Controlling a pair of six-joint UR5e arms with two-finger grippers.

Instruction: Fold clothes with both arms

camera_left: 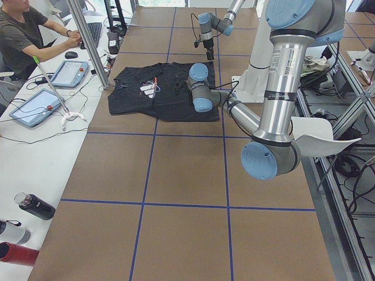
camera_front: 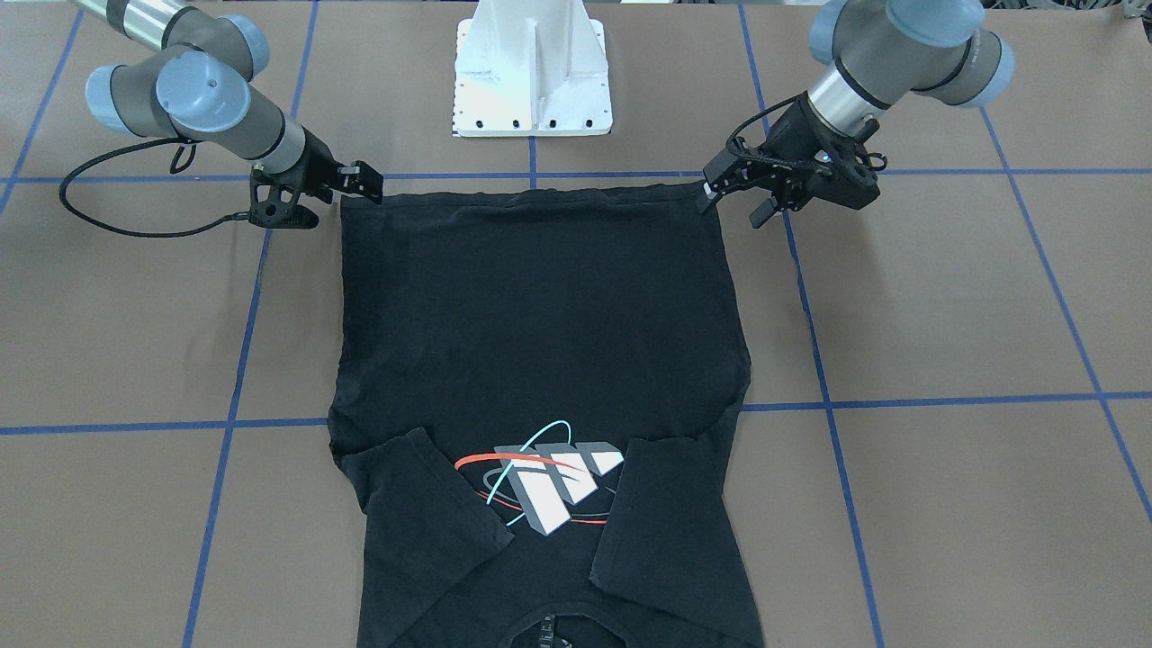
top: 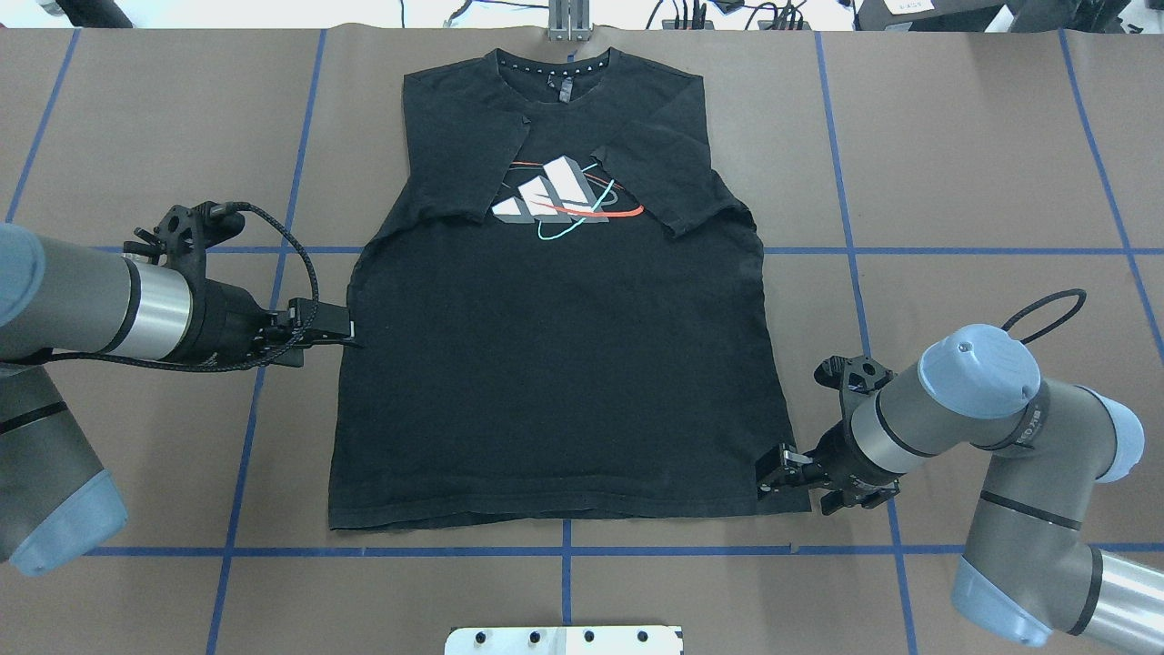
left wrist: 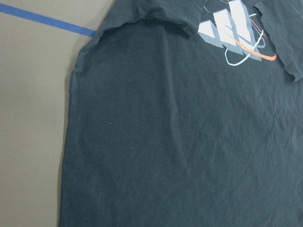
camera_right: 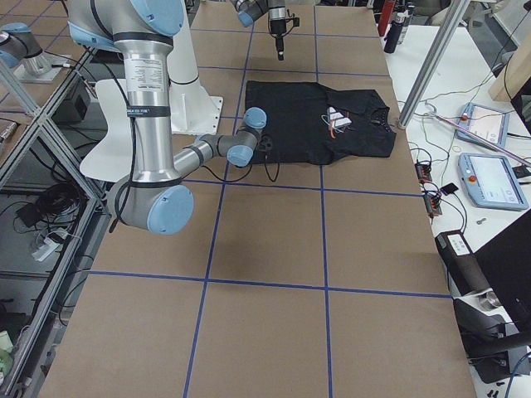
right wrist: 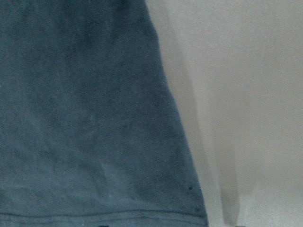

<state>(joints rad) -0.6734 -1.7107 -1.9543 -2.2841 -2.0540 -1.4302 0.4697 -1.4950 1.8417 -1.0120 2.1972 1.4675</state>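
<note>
- The T-shirt [top: 555,364] lies flat in the middle of the table [top: 955,182] with its logo [top: 559,196] facing up. The collar is away from my base and the hem [top: 564,520] is nearest me. Both sleeves are turned in over the chest, so I judge the sleeve folds done and the long fold next.
- My right gripper [top: 773,473] sits low at the hem's right corner, fingers apparently spread and pinching nothing. Its wrist view shows that corner lying flat, and that is the corner to lift.
- My left gripper [camera_front: 736,200] is beside the shirt's left edge, also spread and empty. Its wrist camera takes in a broad stretch of cloth, so I judge it rides higher. The table views disagree on how far along the edge it is, but it is not touching the cloth.
- Matching grips on both hem corners would keep the fold square.
</note>
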